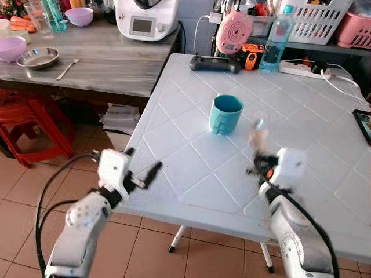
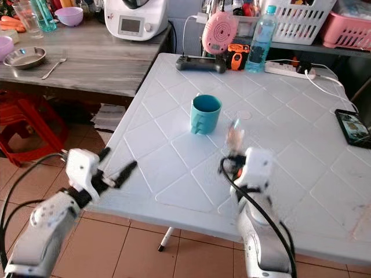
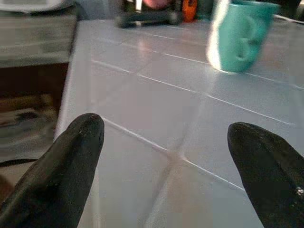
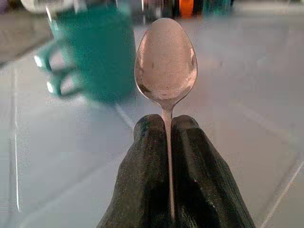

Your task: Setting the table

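A teal mug (image 1: 226, 113) stands upright near the middle of the white plastic table (image 1: 301, 116), handle toward the front left. My right gripper (image 4: 166, 130) is shut on a metal spoon (image 4: 166, 64), bowl pointing forward, held just above the table right of and nearer than the mug (image 4: 90, 52). In the left eye view the spoon (image 1: 259, 132) is blurred above the right gripper (image 1: 262, 162). My left gripper (image 1: 144, 168) hovers open at the table's front left edge, nothing between its fingers (image 3: 61, 166); the mug (image 3: 240, 35) lies ahead of it.
At the table's far edge lie a black controller (image 1: 215, 63), a pink device (image 1: 233, 32), a water bottle (image 1: 275, 40) and a power strip (image 1: 304, 68). A phone (image 1: 364, 124) rests at the right edge. A wooden counter (image 1: 87, 63) holds bowls and a fork; a red stool (image 1: 32, 124) stands beneath.
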`<state>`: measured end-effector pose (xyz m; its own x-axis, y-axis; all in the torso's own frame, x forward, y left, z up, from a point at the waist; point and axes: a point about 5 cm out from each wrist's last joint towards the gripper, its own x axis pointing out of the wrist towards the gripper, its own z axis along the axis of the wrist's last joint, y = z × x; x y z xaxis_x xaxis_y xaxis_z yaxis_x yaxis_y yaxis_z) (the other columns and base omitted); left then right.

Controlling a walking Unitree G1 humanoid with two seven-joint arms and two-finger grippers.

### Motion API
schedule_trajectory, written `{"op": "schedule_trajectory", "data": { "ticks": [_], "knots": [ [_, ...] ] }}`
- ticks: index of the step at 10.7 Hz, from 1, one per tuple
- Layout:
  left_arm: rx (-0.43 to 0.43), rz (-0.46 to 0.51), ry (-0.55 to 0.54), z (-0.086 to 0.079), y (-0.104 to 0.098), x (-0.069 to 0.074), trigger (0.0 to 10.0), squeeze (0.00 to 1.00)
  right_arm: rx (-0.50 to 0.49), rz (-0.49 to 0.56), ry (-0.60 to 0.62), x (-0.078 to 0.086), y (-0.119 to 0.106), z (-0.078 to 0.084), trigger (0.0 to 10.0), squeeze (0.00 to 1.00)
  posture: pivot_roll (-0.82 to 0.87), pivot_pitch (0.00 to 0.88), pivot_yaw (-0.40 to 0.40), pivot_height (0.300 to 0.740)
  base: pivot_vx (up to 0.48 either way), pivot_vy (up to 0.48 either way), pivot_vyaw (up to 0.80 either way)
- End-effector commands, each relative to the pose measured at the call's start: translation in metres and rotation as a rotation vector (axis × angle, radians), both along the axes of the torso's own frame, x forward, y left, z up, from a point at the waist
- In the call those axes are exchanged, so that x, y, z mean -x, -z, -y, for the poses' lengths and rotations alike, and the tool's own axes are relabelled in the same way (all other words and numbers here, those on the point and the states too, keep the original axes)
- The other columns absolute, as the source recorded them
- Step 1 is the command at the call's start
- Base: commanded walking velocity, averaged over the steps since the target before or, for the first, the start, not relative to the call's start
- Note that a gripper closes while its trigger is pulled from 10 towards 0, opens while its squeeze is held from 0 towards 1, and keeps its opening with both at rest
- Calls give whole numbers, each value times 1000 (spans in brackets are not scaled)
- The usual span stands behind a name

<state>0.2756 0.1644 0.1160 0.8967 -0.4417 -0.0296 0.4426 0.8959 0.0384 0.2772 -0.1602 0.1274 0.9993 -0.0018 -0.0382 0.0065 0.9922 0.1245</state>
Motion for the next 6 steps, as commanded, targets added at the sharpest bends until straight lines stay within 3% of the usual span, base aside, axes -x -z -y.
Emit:
{"op": "schedule_trajectory", "data": {
  "ticks": [1, 2, 5, 6],
  "knots": [
    [0, 8, -28, -2, -1, -3, 10000, 0, 8, 42, 9, 2, -6, -1, 6941, 0, 99, 77, -7, 740, 0, 0, 0],
    [21, 11, -61, -3, -3, -6, 10000, 0, 17, 98, 28, 2, -14, -1, 10000, 0, 96, 76, -5, 740, 0, 0, 0],
    [81, 6, -92, -1, -2, -8, 10000, 0, 34, 133, 50, 1, -19, 0, 10000, 0, 96, 78, -9, 740, 0, 0, 0],
    [90, 7, -104, -2, -2, -9, 10000, 0, 29, 132, 54, 1, -18, 0, 10000, 0, 96, 78, -9, 740, 0, 262, -456]
  ]
}}
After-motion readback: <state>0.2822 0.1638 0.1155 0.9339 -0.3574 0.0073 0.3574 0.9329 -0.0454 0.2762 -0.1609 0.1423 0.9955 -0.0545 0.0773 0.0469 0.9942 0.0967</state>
